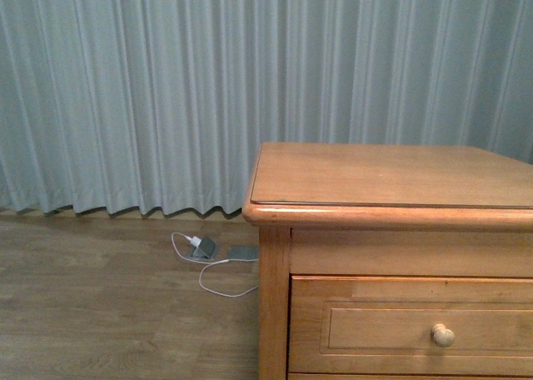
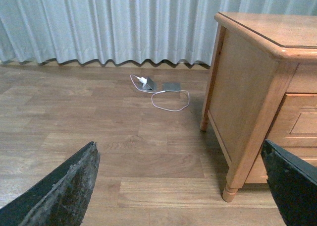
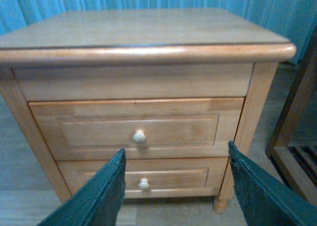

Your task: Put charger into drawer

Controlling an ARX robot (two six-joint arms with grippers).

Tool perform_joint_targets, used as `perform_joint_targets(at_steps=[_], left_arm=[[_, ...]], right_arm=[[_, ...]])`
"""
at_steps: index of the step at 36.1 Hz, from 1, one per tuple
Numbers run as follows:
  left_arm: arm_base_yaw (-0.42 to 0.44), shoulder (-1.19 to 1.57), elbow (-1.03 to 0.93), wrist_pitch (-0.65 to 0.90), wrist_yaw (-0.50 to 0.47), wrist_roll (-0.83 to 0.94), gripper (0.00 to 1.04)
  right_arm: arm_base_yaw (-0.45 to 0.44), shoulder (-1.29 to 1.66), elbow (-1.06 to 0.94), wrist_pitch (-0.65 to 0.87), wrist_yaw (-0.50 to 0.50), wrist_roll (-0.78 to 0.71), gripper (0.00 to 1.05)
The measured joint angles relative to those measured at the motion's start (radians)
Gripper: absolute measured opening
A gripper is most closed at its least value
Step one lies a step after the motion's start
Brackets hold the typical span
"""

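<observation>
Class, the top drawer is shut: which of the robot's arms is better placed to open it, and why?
Probably the right: its open gripper faces the drawer and knob. The left gripper faces the floor beside the dresser.

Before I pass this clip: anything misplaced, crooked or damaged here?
Only one oddity: a white-cabled charger with grey pads lies on the floor beside the dresser, cable looping loose. Top drawer sits shut and square. No black-cabled charger shows in any view.
</observation>
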Motion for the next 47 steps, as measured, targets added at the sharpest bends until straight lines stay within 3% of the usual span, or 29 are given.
perform_joint_targets(at_steps=[4,10,23,37,40,47], left_arm=[[0.000,0.000,0.000,0.000,0.000,0.000,0.98],[0.000,0.000,0.000,0.000,0.000,0.000,0.98],[0.000,0.000,0.000,0.000,0.000,0.000,0.98],[0.000,0.000,0.000,0.000,0.000,0.000,0.98],[0.000,0.000,0.000,0.000,-0.001,0.000,0.98],[0.000,0.000,0.000,0.000,0.000,0.000,0.98]], right_arm=[[0.002,-0.077,-0.004,-0.060,0.004,-0.005,0.39],[0.002,-0.213,-0.008,-0.187,0.004,-0.008,0.01],[0.002,-0.435,-0.008,-0.401,0.004,-0.010,0.01],[0.002,-0.547,-0.008,-0.513,0.004,-0.010,0.01],[0.003,-0.674,-0.008,-0.672,0.004,-0.010,0.01],[0.003,-0.712,-0.008,-0.684,0.004,-0.010,0.01]])
